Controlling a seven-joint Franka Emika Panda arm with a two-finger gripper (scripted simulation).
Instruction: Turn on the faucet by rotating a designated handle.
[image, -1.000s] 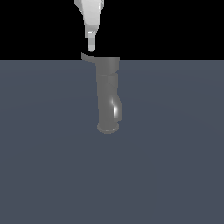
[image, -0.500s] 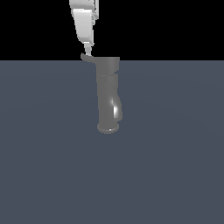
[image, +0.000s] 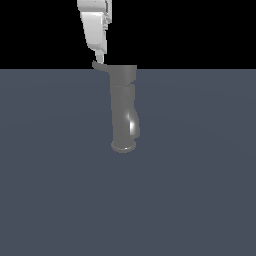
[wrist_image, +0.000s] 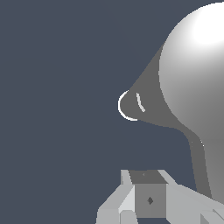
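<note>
In the exterior view the claw (image: 99, 58) hung down from the top edge, white, tapering to a narrow tip that met the outer end of the handle (image: 101, 67) — touching it or just above, the render did not settle which. The handle ran from under the tip toward the exterior view's right, joining the top cap of the faucet (image: 123, 107), which stood upright below and to that side of the claw on the flat slate floor (image: 50, 190). The shiny spout bulged low on the body, well beneath the claw. Open floor lay all round the flared base, and the side of the claw away from the faucet was open black space.

In the wrist view the claw (wrist_image: 148, 199) showed only as pale grey blocks at the frame edge, close together around a darker square face; whether it was open or closed I could not tell. Beyond it the faucet (wrist_image: 197, 74) loomed as a large bright dome, with the handle (wrist_image: 197, 162) a thin grey strip running just beside the claw — the gap between them unclear.
</note>
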